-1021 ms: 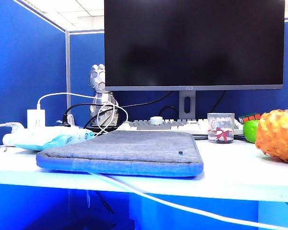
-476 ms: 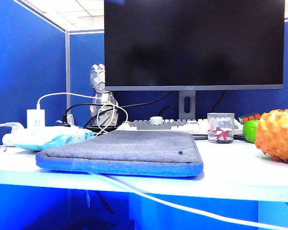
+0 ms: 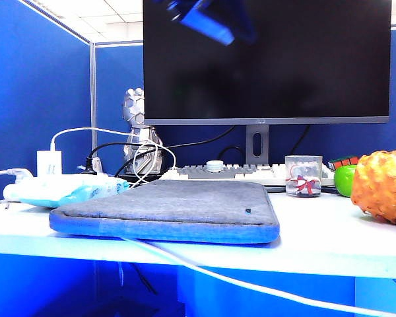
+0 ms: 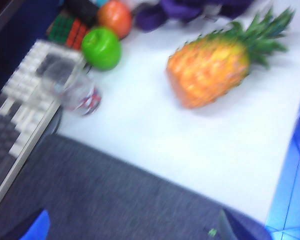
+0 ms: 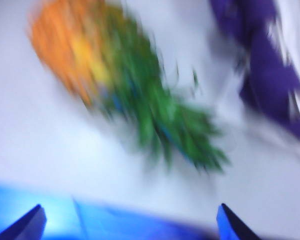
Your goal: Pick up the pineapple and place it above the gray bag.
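pineapple (image 4: 210, 70): laid on its side on the white bench (image 4: 155, 135), free of any contact; in the exterior view it sits at the far right edge, well apart from the gray bag (image 3: 168, 211).
long axis: runs from the orange body to the green crown (image 5: 175, 130), level with the bench; a grasp across the body, short of the crown, is judged the practical one.
right gripper (image 5: 130, 220): only the two finger tips (image 5: 27, 225) are seen at the frame edge, spread wide with nothing between them. The pineapple is seen ahead of and below these fingers, crown end nearer to them; the picture is blurred, so the gap cannot be judged finely.
left gripper (image 4: 130, 227): finger tips (image 4: 32, 227) likewise set wide and empty, held over the gray bag. The pineapple lies ahead of these fingers, across a stretch of bare bench, its body end the nearer.
nearer arm: judged to be the right, since the fruit fills its wrist view.
neighbours: a green apple (image 4: 101, 47), an orange fruit (image 4: 115, 17) and a clear cup (image 4: 72, 90) stand clear of the pineapple, beside the keyboard (image 4: 15, 125).
stage: approach; the fruit is not yet gripped.
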